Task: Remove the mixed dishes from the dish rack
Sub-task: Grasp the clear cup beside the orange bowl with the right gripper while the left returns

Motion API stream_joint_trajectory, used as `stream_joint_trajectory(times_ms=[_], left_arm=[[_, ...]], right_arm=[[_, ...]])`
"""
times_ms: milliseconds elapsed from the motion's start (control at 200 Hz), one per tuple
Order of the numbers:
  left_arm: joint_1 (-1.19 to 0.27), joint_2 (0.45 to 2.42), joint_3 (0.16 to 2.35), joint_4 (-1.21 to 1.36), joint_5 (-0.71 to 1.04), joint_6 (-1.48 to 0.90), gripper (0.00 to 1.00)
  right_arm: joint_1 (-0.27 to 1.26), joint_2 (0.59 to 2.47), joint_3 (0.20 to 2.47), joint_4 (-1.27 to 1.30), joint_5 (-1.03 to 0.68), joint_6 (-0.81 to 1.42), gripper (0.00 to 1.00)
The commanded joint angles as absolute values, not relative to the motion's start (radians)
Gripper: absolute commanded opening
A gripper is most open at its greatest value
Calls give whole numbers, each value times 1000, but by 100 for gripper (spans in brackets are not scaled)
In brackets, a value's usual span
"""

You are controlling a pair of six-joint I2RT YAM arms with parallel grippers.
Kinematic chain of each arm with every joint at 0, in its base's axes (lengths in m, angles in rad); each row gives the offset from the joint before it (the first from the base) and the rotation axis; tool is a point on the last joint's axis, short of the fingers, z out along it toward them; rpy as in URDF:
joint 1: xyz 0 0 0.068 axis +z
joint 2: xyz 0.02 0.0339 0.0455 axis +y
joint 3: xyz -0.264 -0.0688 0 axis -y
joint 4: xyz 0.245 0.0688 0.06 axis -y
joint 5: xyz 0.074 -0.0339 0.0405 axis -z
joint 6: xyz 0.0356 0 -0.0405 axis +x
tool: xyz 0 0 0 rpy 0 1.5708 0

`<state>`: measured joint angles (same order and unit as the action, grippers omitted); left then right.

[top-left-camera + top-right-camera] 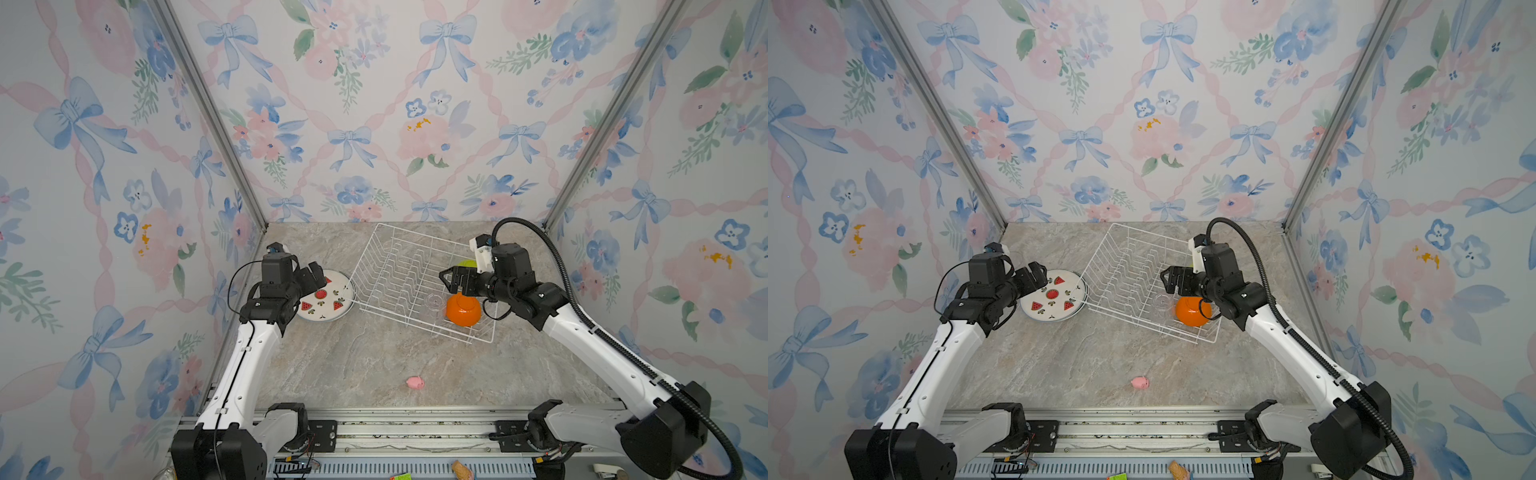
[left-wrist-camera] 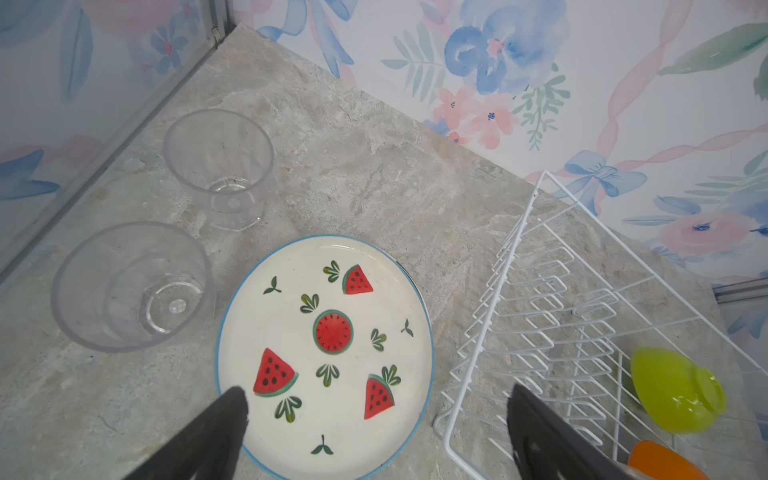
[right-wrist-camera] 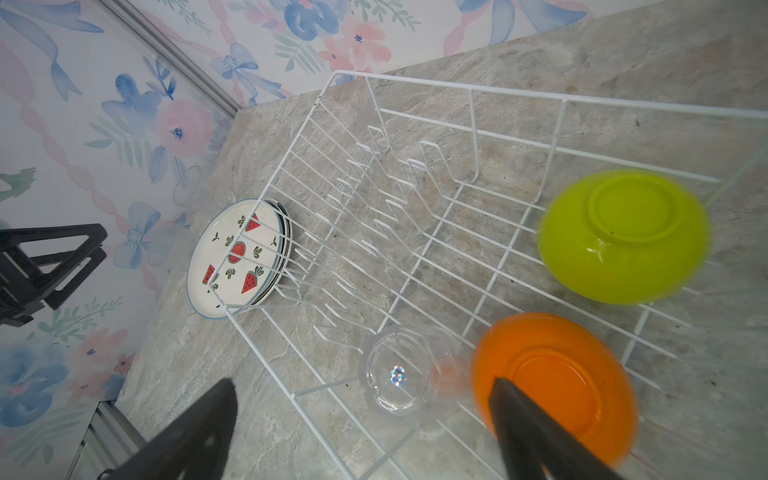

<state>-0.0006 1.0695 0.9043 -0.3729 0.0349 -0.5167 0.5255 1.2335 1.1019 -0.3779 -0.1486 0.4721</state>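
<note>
The white wire dish rack [image 1: 376, 266] [image 1: 1106, 266] sits at the back right of the stone table. Inside it are an upside-down orange bowl [image 1: 463, 311] [image 3: 552, 382], an upside-down lime-green bowl [image 1: 468, 263] [image 3: 623, 235] and an inverted clear glass [image 1: 434, 301] [image 3: 399, 374]. A stack of watermelon-print plates [image 1: 328, 299] [image 2: 324, 353] lies flat on the table left of the rack. Two clear glasses [image 2: 220, 166] [image 2: 133, 286] stand upright beside the plates. My left gripper [image 1: 318, 276] [image 2: 378, 392] hangs open over the plates, empty. My right gripper [image 1: 451, 280] [image 3: 361, 384] is open above the inverted glass, holding nothing.
A small pink toy [image 1: 415, 382] lies near the table's front middle. Flowered walls close in the left, back and right sides. A metal rail [image 1: 415, 432] runs along the front, where both arm bases are mounted.
</note>
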Motion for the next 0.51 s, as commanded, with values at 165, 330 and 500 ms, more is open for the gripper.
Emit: stream_joint_trajectory(times_ms=[165, 330, 500], left_arm=[[-9, 994, 845, -208, 215, -605, 98], [-15, 972, 811, -155, 256, -631, 98], [-35, 967, 760, -65, 281, -662, 98]], right_arm=[[604, 1302, 1243, -581, -29, 496, 97], [645, 1358, 1310, -661, 32, 477, 97], [653, 1423, 1343, -672, 45, 464, 97]])
